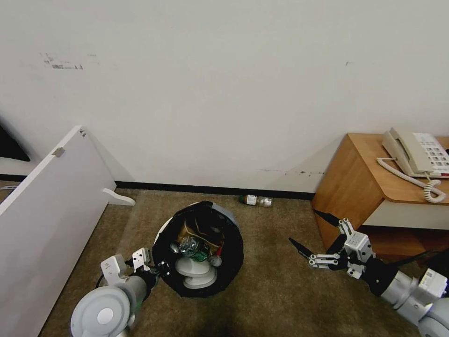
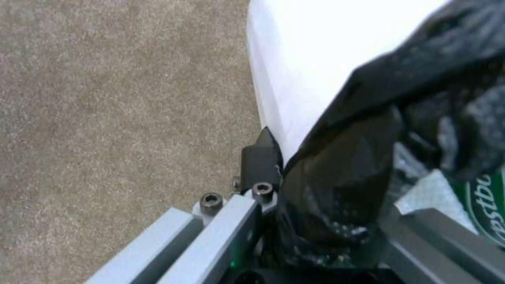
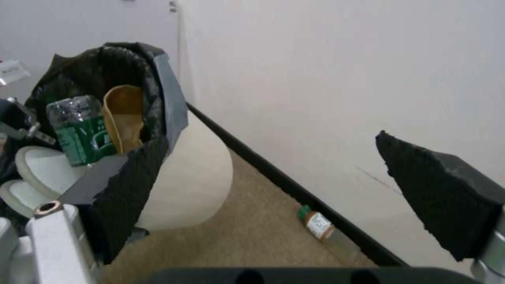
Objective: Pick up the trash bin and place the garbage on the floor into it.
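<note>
Small round white plastic trash bin (image 1: 199,250) with black bag folded over rim, tilted above beige-brown carpet floor (image 1: 276,290), gripped at its near rim by left gripper (image 1: 156,269), fingers (image 2: 260,157) clamped on bag and wall. Inside: white slippers (image 1: 196,276), brown paper bag (image 3: 124,114), green-labelled clear bottle (image 3: 81,130), lettering only partly legible. Right gripper (image 1: 314,236) hovering wide open, holding nothing, beside wooden bedside cabinet (image 1: 355,187) carrying cream corded telephone (image 1: 414,154). Small bottle with green cap and white label (image 1: 255,200) lying by black skirting; label unreadable.
</note>
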